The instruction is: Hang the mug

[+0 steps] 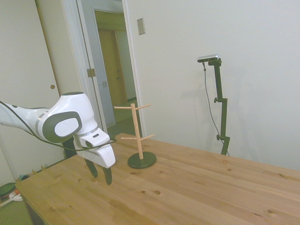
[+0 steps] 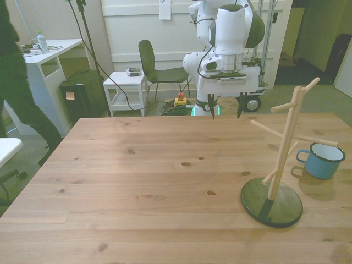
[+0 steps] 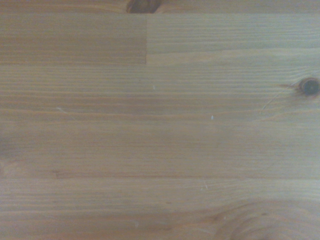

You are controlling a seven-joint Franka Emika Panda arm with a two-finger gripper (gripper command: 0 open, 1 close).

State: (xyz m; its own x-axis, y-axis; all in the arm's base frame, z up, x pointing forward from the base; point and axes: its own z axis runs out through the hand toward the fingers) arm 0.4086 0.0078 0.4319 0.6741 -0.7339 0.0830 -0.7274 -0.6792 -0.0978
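Wide wooden bench (image 2: 137, 181), bare plank grain and nothing else under the wrist camera. Beyond the gripper (image 2: 226, 106) and off toward the front view's right, a wooden mug rack (image 2: 286, 148) on a round dark base (image 2: 271, 202), pegs slanting up and out on several sides. Gripper (image 1: 101, 172) hanging just above the boards near the bench's far edge, fingers spread wide, pinching nothing. Beside the rack, the light-blue mug (image 2: 322, 160), upright on the bench, handle (image 2: 302, 156) turned back toward the rack, one low peg overlapping it only in the front view. Hanging not yet begun. Biggest hazard, as judged from here: a run to the mug straying into the rack, so a clipped peg or post and a toppled or shoved stand. Next: a descent onto the mug fouled by the rack close beside it. Then a poor hold on a thin enamel-looking rim, likely to slip or swing the mug. Smallest: a handle loop missing the peg tip on the way on, knocking the rack or dropping the mug near the bench edge.
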